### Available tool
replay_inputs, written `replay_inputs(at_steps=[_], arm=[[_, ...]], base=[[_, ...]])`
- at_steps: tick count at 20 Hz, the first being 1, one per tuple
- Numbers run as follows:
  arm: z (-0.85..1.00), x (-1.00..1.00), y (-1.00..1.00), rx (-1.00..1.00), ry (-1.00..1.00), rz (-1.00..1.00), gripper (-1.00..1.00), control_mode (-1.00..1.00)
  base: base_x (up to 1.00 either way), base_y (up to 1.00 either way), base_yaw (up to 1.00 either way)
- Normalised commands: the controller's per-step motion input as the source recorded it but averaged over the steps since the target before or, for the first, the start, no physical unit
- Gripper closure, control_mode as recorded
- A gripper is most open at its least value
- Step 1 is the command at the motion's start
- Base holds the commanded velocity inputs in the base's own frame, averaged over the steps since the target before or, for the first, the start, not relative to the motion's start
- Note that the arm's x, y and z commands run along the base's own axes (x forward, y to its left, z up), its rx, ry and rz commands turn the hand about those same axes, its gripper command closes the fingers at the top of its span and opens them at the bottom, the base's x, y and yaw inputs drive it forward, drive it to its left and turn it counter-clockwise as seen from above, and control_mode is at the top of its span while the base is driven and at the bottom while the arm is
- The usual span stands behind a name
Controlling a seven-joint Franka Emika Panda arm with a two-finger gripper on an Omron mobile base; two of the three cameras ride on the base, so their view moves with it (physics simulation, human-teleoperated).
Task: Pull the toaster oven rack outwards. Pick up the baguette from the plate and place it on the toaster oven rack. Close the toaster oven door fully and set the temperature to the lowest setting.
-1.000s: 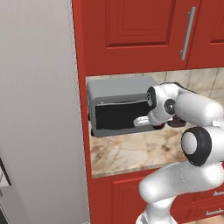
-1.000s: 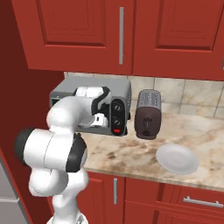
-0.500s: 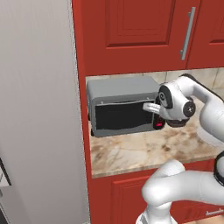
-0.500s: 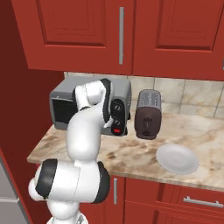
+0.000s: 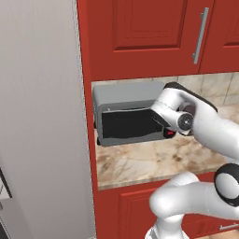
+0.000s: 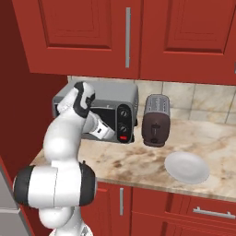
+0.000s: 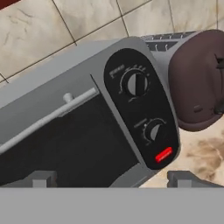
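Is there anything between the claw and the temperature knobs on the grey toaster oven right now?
Nothing visible does. The open claw faces the grey toaster oven's black control panel, with both round black knobs unobstructed ahead. The dark-brown slot toaster stands off to the side.

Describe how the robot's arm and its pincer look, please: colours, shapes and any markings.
The arm is made of glossy white rounded segments joined by dark grey, nearly black bands; a round grey cap marks one joint near the wrist. The pincer ends in two small grey, blocky fingertips. No cables or lettering are visible.
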Motion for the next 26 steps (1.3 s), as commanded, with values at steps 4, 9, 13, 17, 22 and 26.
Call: replay_inputs(at_steps=[4,9,13,17,22,26], arm=[[0.98,-0.08,-0.26,-0.03,0.46,-0.39,-1.00,-1.00],[1.00,-0.29,-0.35,0.00,0.37,-0.29,-1.00,-1.00],[1.00,-0.39,-0.11,0.01,0.25,-0.17,-1.00,-1.00],[1.00,-0.13,-0.06,-0.07,0.21,-0.10,-1.00,-1.00],[1.00,-0.02,-0.11,-0.33,0.25,0.00,-1.00,-1.00],[1.00,-0.39,-0.01,-0.26,0.18,0.00,-1.00,-1.00]], base=[[0.00,0.00,0.00],[0.00,0.00,0.00],[0.00,0.00,0.00],[0.00,0.00,0.00],[0.00,0.00,0.00],[0.00,0.00,0.00]])
